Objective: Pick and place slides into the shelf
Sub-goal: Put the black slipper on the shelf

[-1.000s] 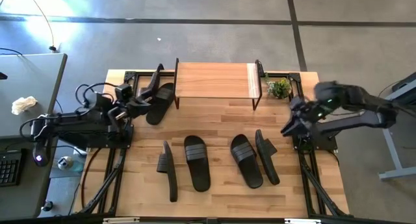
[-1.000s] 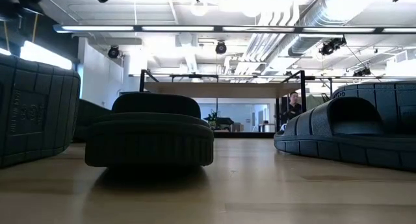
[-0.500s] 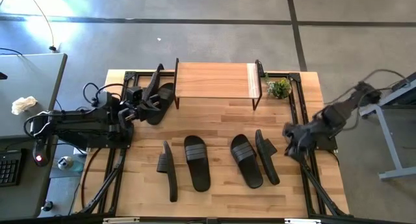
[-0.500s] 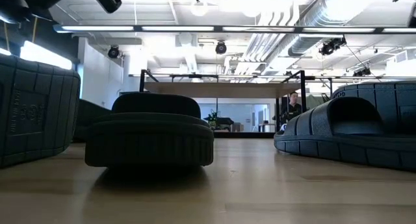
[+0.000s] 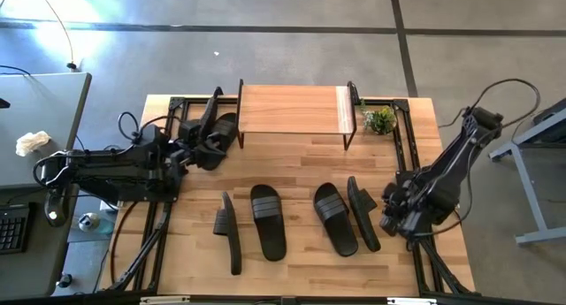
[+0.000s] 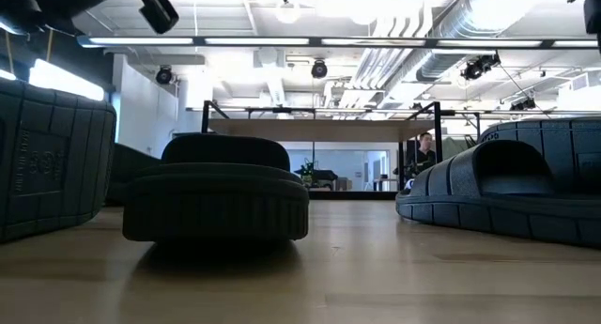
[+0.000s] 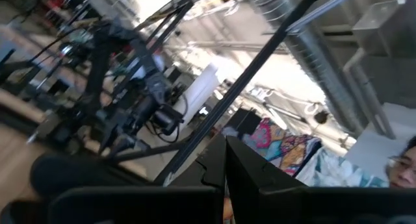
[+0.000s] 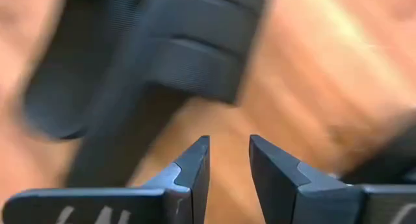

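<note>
While over slides (image 8: 156, 62), right end effector (image 8: 229, 160) slightly parted, empty.

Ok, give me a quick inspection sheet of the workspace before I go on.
Surface: wooden table, bare in the middle.
Job's things: shelf at the far edge, nothing on its top board; four front slides in a row, the outer two on their sides; two more slides left of the shelf.
Clutter: small plant right of the shelf.
Grippers: left gripper shut, at the two left slides, hold unclear; right gripper open, by the rightmost front slide.
Cables: cable loops on both arms.
Surroundings: grey desk on the left; person in the background.
</note>
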You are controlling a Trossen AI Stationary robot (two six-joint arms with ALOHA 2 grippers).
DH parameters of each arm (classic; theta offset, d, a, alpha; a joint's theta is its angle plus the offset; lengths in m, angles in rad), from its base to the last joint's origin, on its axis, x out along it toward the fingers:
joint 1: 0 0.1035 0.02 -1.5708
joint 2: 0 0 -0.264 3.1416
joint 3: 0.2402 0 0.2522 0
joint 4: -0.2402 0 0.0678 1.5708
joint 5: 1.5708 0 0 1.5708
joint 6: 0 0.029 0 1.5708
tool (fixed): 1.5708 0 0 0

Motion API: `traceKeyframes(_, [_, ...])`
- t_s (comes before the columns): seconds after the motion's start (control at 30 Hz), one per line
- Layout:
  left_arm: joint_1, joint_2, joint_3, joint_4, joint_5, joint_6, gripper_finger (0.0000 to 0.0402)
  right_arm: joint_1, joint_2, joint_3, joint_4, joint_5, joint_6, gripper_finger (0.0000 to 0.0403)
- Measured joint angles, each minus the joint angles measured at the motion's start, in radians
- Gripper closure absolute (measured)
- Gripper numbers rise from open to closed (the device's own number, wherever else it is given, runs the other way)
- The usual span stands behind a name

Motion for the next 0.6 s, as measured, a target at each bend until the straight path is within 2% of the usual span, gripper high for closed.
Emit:
traceKeyframes(0.17, [0.000, 0.000, 0.000, -0.056, -0.004, -0.001, 0.0401, 0.000, 0.088, 0.000, -0.038, 0.078, 0.017, 0.0304])
traceKeyframes(0.43, [0.000, 0.000, 0.000, -0.078, 0.001, -0.001, 0.0401, 0.006, 0.142, 0.000, 0.108, 0.044, -0.100, 0.0304])
traceKeyframes(0.6, [0.000, 0.000, 0.000, -0.078, 0.001, -0.001, 0.0401, 0.012, 0.146, 0.000, 0.080, 0.095, -0.071, 0.0304])
